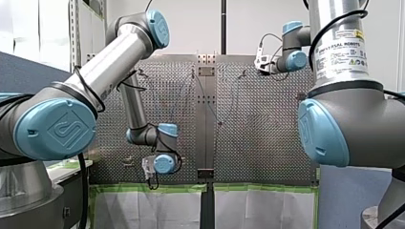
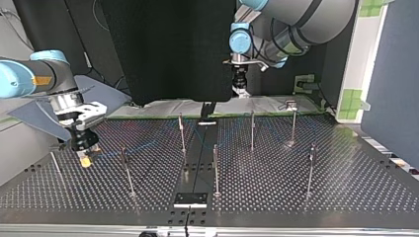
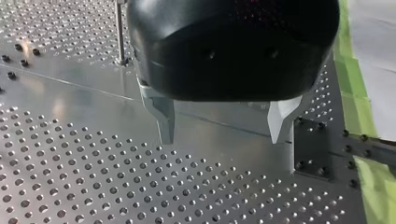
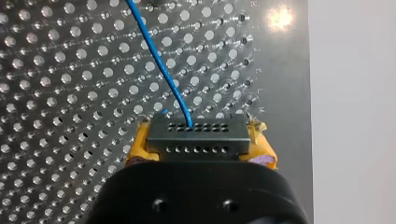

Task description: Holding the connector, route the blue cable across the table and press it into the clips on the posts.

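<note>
Two pincers over the counter (image 3: 70, 177), one loaded.
My right pincer (image 2: 86, 159) clamps the connector (image 4: 197, 137) at the top view's left, blue cable (image 4: 159, 60) trailing away; my left pincer (image 3: 222, 135) stands released.

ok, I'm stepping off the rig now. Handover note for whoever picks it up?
Left gripper: jaws open, empty, over the bare table.
Right gripper: shut on the connector, a yellow pad on each side, low over the table.
Blue cable: runs from the connector out across the table toward the posts.
Done: connector gripped. These views don't show whether any clip holds the cable.
Left: carry the cable along the posts and press it into each clip.
</note>
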{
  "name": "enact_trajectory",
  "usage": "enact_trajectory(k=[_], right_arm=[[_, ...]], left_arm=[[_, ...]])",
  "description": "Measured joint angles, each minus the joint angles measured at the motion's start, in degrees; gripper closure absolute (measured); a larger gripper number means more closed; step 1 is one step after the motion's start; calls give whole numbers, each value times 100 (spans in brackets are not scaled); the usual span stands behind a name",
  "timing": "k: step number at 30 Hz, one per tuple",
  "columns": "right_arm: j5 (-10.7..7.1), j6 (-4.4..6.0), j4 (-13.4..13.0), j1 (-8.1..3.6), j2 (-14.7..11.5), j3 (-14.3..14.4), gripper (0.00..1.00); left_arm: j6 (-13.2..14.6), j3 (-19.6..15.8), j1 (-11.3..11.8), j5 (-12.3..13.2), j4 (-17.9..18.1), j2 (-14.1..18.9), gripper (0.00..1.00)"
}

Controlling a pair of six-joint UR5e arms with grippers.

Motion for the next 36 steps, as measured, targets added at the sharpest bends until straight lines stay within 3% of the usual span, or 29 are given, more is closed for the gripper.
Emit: enact_trajectory(k=[13,36], right_arm=[[8,-62,34,-1,1,7,100],[8,-65,32,-1,1,8,100]], left_arm=[[216,-587,-142,91,587,0,2],[222,-624,-152,106,624,0,2]])
